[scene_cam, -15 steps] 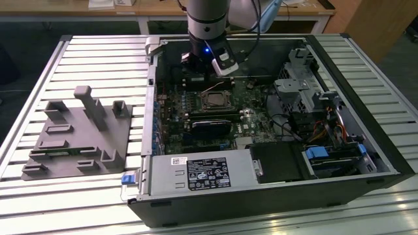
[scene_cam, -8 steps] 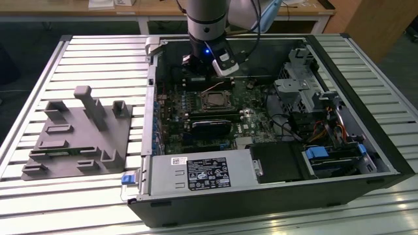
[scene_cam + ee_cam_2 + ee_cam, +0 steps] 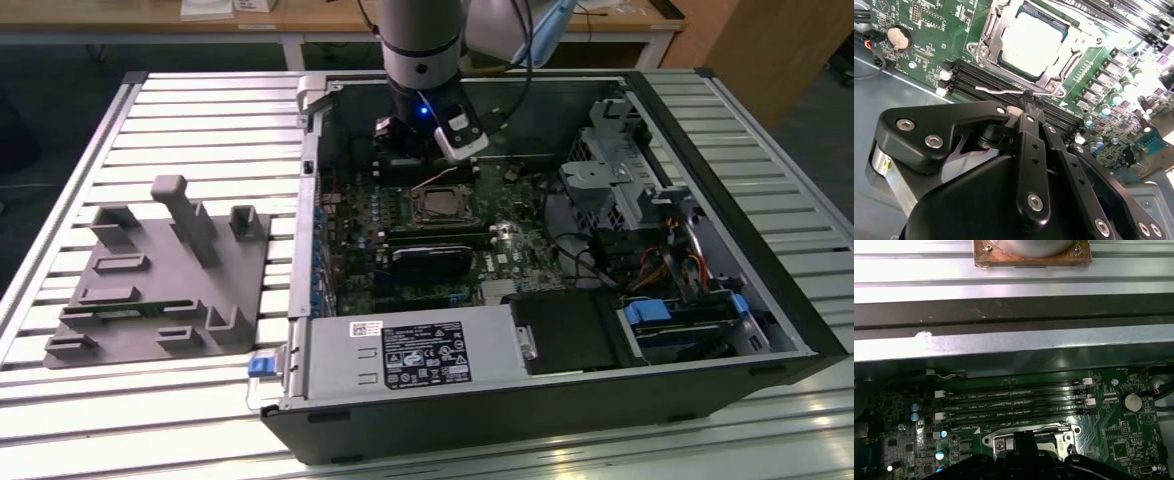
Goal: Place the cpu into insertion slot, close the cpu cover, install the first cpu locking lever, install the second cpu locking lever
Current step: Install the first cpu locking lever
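Cpu (image 3: pixel 1031 42) under cover (image 3: pixel 990 37), claw (image 3: pixel 1029 101) by lever (image 3: pixel 999 92), memory slots (image 3: pixel 974 80) beside

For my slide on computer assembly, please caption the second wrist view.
Hand close to the wire lever; the chip lies framed by its metal cover on the green board.

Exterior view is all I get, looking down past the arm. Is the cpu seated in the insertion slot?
Observer: Yes. In the second wrist view the cpu lies flat in the insertion slot, silver top up.
Operator: And the cpu cover?
Observer: The cpu cover is down, framing the chip.
Operator: Where is the gripper?
Observer: The gripper is at a thin wire locking lever lying between the socket and the memory slots. I can't tell whether that lever is latched.
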{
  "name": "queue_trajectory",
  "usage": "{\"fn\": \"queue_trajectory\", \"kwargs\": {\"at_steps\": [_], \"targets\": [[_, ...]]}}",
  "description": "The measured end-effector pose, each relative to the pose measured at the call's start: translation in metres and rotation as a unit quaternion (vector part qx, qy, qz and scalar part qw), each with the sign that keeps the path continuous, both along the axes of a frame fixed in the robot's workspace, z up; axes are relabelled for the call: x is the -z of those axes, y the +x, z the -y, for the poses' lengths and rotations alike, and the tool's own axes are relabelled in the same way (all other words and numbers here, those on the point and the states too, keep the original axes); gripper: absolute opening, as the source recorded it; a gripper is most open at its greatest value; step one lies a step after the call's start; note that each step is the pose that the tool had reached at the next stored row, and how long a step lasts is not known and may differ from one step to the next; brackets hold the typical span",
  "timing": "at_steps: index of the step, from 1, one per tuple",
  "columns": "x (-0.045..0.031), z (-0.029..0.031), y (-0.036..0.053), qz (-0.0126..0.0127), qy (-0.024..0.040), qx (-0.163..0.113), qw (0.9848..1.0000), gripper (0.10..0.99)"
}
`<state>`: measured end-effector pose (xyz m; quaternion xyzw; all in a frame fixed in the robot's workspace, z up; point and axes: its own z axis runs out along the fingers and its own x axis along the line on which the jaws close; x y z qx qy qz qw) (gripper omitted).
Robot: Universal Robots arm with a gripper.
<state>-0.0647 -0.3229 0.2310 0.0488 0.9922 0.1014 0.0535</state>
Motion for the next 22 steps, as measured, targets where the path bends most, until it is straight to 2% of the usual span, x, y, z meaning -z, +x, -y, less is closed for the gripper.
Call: {"fn": "queue_trajectory", "kwargs": {"at_steps": [10, 15, 16, 17, 21, 22], "targets": [[0.0054, 0.0000, 0.0153, 0.0001, 0.0000, 0.000, 1.0000, 0.106], [0.0055, -0.0001, 0.0157, 0.0000, 0.0000, 0.000, 1.0000, 0.106], [0.0063, -0.0001, 0.0157, 0.0007, 0.0000, 0.000, 1.0000, 0.106], [0.0072, -0.0001, 0.0156, 0.0029, 0.0000, 0.000, 1.0000, 0.106], [0.0108, 0.0000, 0.0137, 0.0148, 0.0000, 0.000, 0.9999, 0.106], [0.0118, -0.0001, 0.0134, 0.0170, 0.0000, 0.000, 0.9999, 0.106]]}}
